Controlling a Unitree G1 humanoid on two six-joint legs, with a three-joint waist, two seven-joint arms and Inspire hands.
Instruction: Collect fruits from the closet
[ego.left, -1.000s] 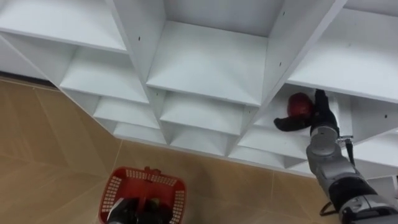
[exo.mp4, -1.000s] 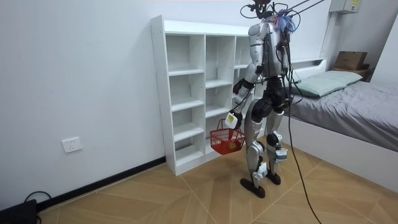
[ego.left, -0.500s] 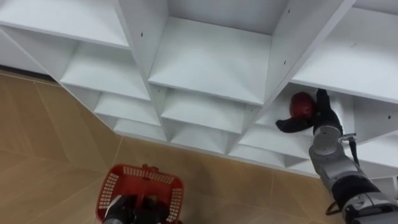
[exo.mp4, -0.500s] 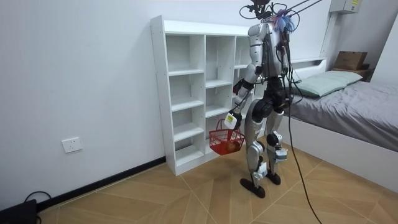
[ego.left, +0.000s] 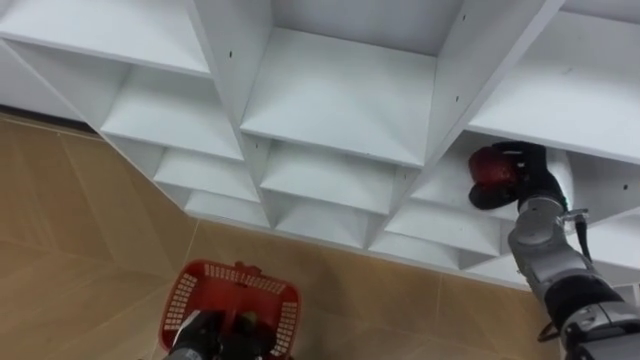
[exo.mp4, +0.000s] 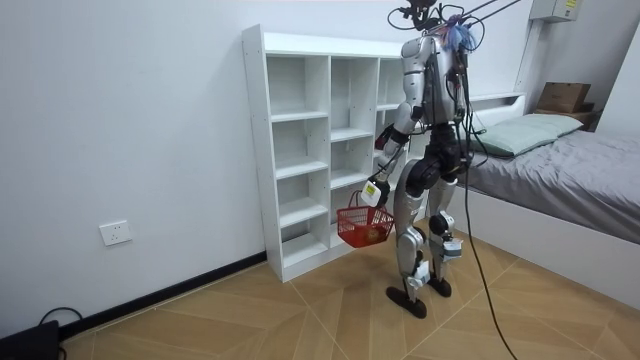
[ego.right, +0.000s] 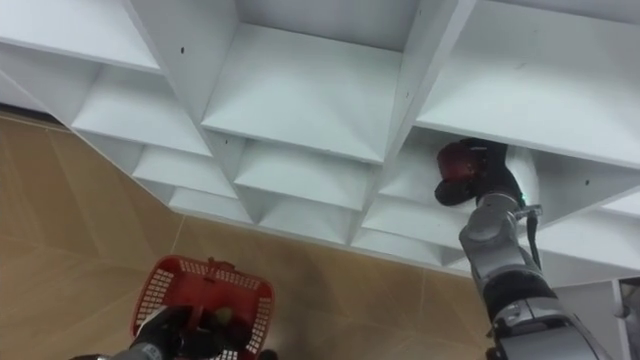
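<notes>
Fruit (ego.left: 488, 168), one dark red round piece, sits in the right column of the closet (exo.mp4: 254, 150), in a compartment at mid height, just above its shelf board and close to the divider on its left.

1. Closet: white, open-fronted, with three columns of compartments. It stands against the far wall. The other compartments seen from the head camera hold nothing.
2. Bed (exo.mp4: 585, 170): grey cover, at the room view's right, near the closet's right end.
3. Floor (ego.left: 60, 230): wood pattern, running up to the closet's base.
4. Robot position: upright, directly before the closet's right column, between closet and bed. The right arm is raised into the column. The left arm hangs low at the side.
5. Basket (ego.left: 185, 300): red plastic with slotted walls. It hangs near the floor at the near left, well apart from the fruit. A small yellow-green item lies inside; its kind cannot be told.
6. Right hand (ego.left: 530, 180): inside the compartment, fingers curled round the red fruit from the right and from above. Fruit and hand are in contact.
7. Left hand (ego.left: 225, 340): dark, over the middle of the basket, closed on the basket's handle. In the room view the basket hangs below it.
</notes>
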